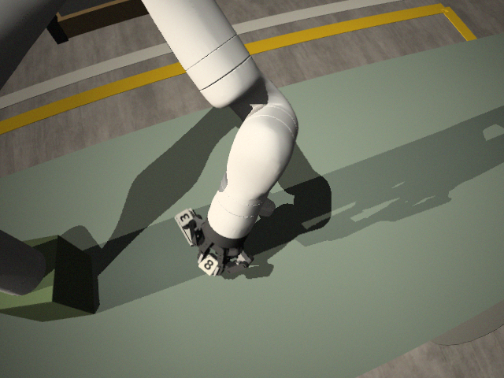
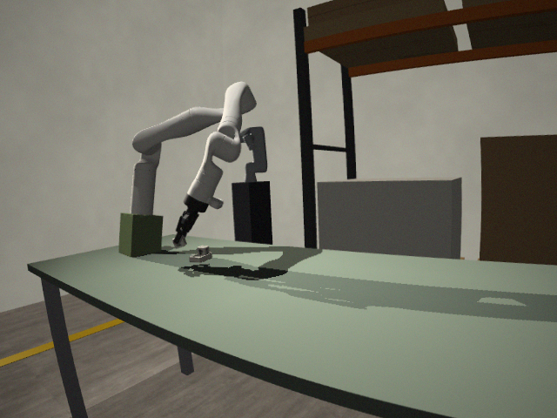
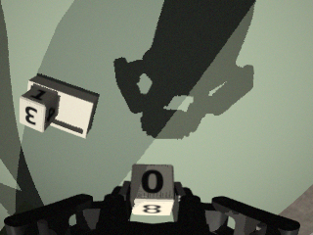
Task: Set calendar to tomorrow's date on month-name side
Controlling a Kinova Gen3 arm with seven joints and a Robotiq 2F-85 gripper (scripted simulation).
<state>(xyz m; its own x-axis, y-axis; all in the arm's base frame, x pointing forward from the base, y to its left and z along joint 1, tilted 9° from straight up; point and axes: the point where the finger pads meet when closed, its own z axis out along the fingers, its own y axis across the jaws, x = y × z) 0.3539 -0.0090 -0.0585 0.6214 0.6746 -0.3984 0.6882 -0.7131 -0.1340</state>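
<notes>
white rounded arm [image 1: 262, 154] [image 2: 204, 178] | thin seam rings | black pincer [image 1: 224, 253] [image 2: 179, 237] [image 3: 152, 192]

Pale, plain wall [image 2: 112, 67] behind, upper left of the exterior frame; dark-posted rack [image 2: 303, 135] with orange beams, upper right; grey block [image 2: 386, 218] and brown panel [image 2: 517, 198] below it; pale green table [image 1: 387, 284] [image 2: 337, 341] across the foreground; yellow-striped floor [image 1: 134, 134] [image 2: 135, 360], lower left; strong shadows.

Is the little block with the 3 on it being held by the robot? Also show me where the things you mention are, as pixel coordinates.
No, that block [image 1: 185, 216] [image 3: 31, 114] sits in the tray [image 1: 187, 235] [image 3: 73, 110].
</notes>
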